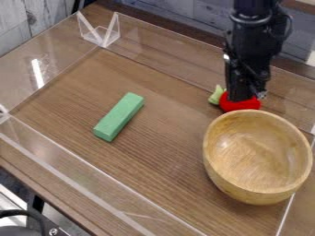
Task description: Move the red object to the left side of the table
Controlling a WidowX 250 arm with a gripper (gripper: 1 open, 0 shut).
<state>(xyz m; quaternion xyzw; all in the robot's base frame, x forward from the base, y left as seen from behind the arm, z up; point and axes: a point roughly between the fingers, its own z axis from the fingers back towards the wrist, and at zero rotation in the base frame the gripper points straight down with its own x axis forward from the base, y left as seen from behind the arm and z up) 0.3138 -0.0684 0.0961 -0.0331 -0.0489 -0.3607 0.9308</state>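
Observation:
The red object (245, 100) lies on the table (172, 157) at the right, just behind the wooden bowl, its green leafy end (218, 94) pointing left. My gripper (250, 88) points straight down onto it, and its black fingers (234, 84) are over the fruit, not gripping it. Most of the red body is hidden behind the fingers; only its lower rim and the green end show.
A large wooden bowl (257, 157) stands at the front right, close to the fruit. A green rectangular block (118, 116) lies left of centre. Low clear acrylic walls (37, 74) border the tabletop, with a clear angled stand (99, 30) at the back left.

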